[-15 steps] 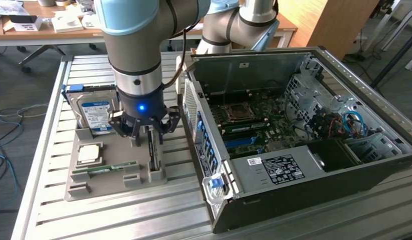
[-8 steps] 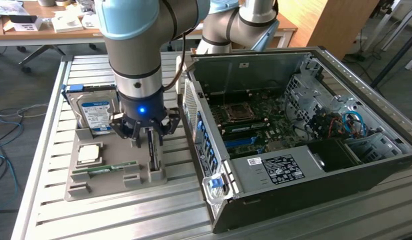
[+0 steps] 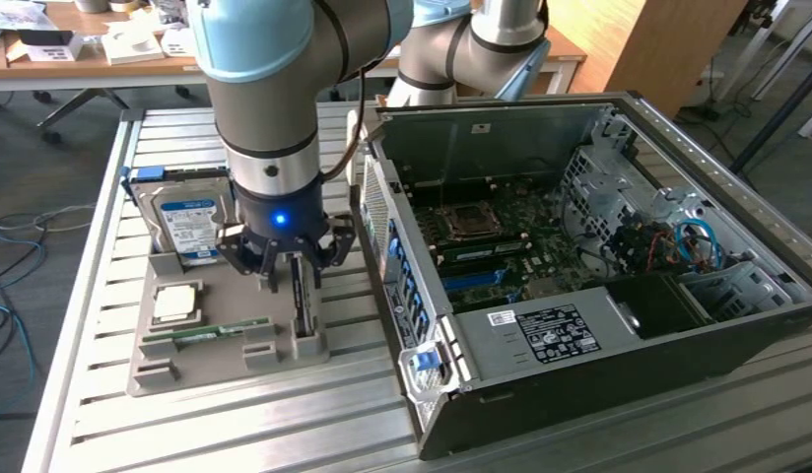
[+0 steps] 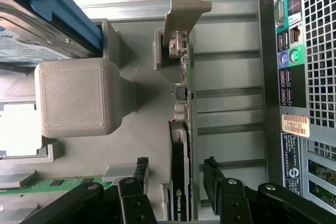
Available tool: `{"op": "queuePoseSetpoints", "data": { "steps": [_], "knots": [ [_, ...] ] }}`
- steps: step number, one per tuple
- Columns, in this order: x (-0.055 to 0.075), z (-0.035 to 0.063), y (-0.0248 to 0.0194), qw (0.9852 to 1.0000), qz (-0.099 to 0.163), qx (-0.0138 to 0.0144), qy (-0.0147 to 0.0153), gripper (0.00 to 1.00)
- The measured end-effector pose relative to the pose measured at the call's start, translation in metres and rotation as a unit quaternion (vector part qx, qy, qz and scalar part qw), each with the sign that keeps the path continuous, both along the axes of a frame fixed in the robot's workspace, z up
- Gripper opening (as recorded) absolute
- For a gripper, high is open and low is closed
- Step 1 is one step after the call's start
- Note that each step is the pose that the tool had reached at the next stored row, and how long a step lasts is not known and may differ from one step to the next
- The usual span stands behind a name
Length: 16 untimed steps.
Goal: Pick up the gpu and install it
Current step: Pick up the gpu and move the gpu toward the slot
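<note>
**Parts Around the Holder Tray**

The holder tray (image 3: 163,379) lies on the slatted table (image 3: 248,434). The computer case (image 3: 577,335) lies off the tray, at the exterior view's right of it. On the tray, the hard drive (image 3: 189,222) stands upright at the far end. The processor chip (image 3: 176,301) lies flat in the tray's middle, with the memory stick (image 3: 209,333) toward the tray's near end. The gpu (image 3: 303,305) stands on edge along the tray's side nearest the case. The gripper (image 3: 291,274) hangs over that side, one finger (image 4: 140,165) on each side of the gpu, neither touching it.
</note>
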<state>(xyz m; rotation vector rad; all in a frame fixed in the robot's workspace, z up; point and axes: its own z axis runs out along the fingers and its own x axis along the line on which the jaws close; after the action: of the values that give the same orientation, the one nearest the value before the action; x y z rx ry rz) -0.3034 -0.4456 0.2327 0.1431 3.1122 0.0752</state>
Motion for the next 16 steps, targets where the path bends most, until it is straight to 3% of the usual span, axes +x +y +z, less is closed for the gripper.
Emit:
{"op": "queuePoseSetpoints", "data": {
  "steps": [16],
  "knots": [
    [0.0039,-0.0019,0.0000,1.0000,0.000,0.0000,0.0000,0.55]
  ]
}}
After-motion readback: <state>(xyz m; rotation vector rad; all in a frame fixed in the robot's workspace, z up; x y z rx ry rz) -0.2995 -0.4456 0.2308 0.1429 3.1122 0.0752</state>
